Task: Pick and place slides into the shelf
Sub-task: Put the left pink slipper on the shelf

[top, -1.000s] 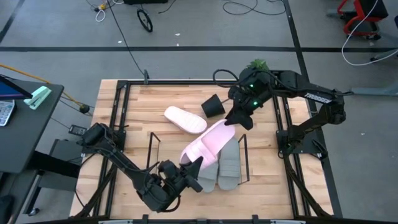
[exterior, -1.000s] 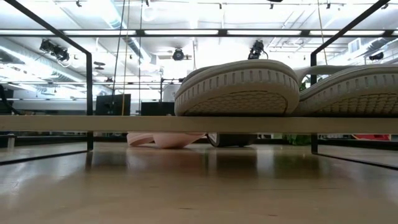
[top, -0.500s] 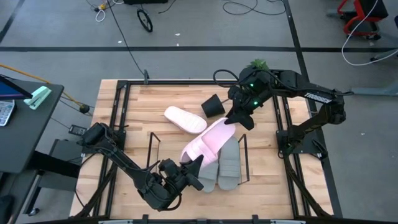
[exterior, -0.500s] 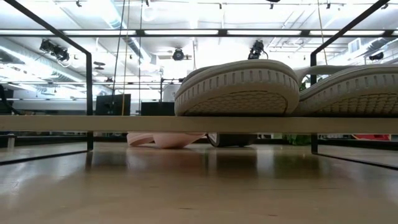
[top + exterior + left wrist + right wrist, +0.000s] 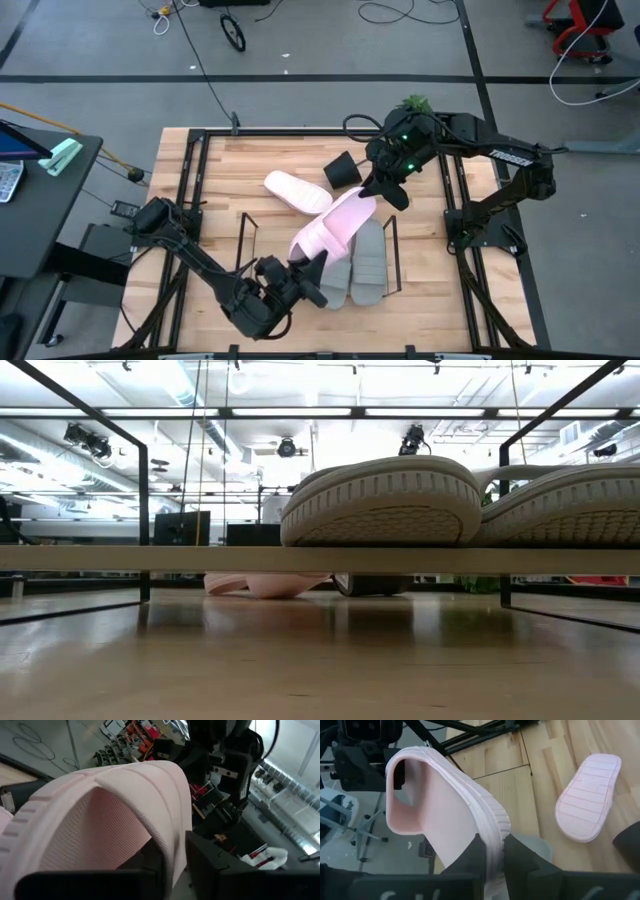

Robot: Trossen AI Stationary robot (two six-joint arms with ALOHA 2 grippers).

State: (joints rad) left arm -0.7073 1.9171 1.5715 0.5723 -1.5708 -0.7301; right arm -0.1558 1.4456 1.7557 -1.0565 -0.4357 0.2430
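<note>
In the high view one pale pink slide [image 5: 335, 225] hangs slanting between both grippers, over the shelf [image 5: 245, 240], a black wire frame. My left gripper [image 5: 308, 263] is opening at its strap end, my right gripper [image 5: 380, 192] is shut on its heel end. Two grey slides [image 5: 362, 265] lie on the shelf; the low view shows their soles [image 5: 380, 500] resting on the shelf's front bar [image 5: 320, 558]. The second pink slide [image 5: 297, 192] lies sole up on the table beyond the shelf. My left gripper is loosening from the wide strap [image 5: 172, 845] of the pink slide at its edge, one finger [image 5: 152, 865] under the strap and the other [image 5: 210, 865] outside it. It comes from the table's near side, slanting up. My right gripper pinches the heel end [image 5: 492, 837] of the same slide, one finger on the footbed side and one on the sole side. It reaches from the far right, slanting down. The slide runs away from the fingers toward the left gripper, strap [image 5: 400, 760] at its far end.
A small black plant pot [image 5: 342, 170] lies on its side on the table just beyond the held slide, close to the right gripper. Black metal rails [image 5: 190, 170] frame the table. Bare wood lies left of the shelf [image 5: 215, 200].
</note>
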